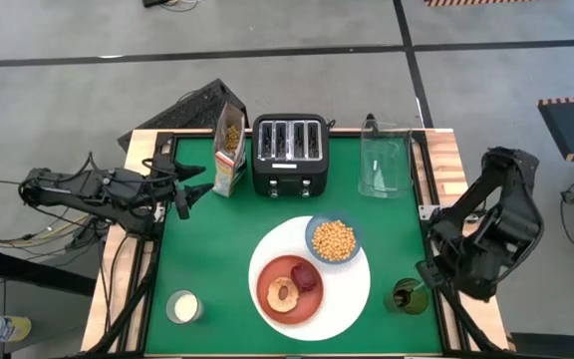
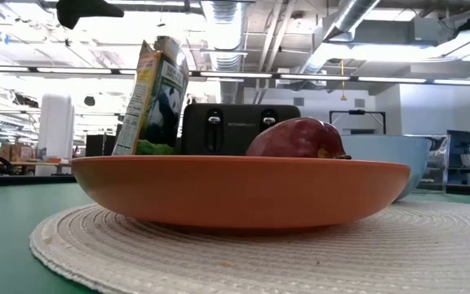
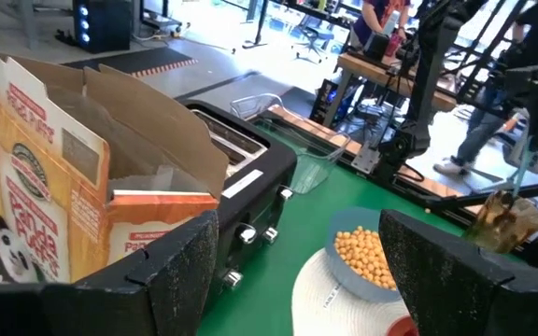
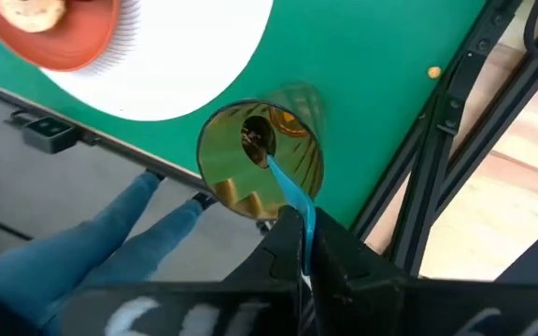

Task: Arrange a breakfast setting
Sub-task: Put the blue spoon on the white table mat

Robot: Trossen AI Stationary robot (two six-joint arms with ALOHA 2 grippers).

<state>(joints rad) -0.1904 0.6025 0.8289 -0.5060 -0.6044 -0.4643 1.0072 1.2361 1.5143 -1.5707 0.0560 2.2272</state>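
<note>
A large round white placemat (image 1: 342,299) lies at the table's near middle. On it sit a red-orange plate (image 1: 272,309) with a ring bagel (image 1: 284,292) and a dark red piece (image 1: 306,276), and a small blue bowl (image 1: 314,227) of yellow cereal (image 1: 334,240). My right gripper (image 1: 425,277) is at the near right, shut on the blue-handled spoon (image 4: 283,187), whose other end stands in a yellow-green glass (image 1: 406,297). My left gripper (image 1: 182,191) is open and empty at the far left, level, beside the cereal box (image 1: 230,150). My right gripper pinches the spoon's blue handle (image 4: 299,217) near its free end between its two fingers. The fingers come slanting down from the table's right side. The spoon slants down into the glass, its lower end (image 4: 253,140) inside near the bottom.
A black toaster (image 1: 289,155) and a clear pitcher (image 1: 385,162) stand at the far side. A glass of milk (image 1: 183,306) stands at the near left. A person's legs in jeans (image 4: 110,243) show beyond the table's near edge. Green table lies bare on the left (image 1: 207,249).
</note>
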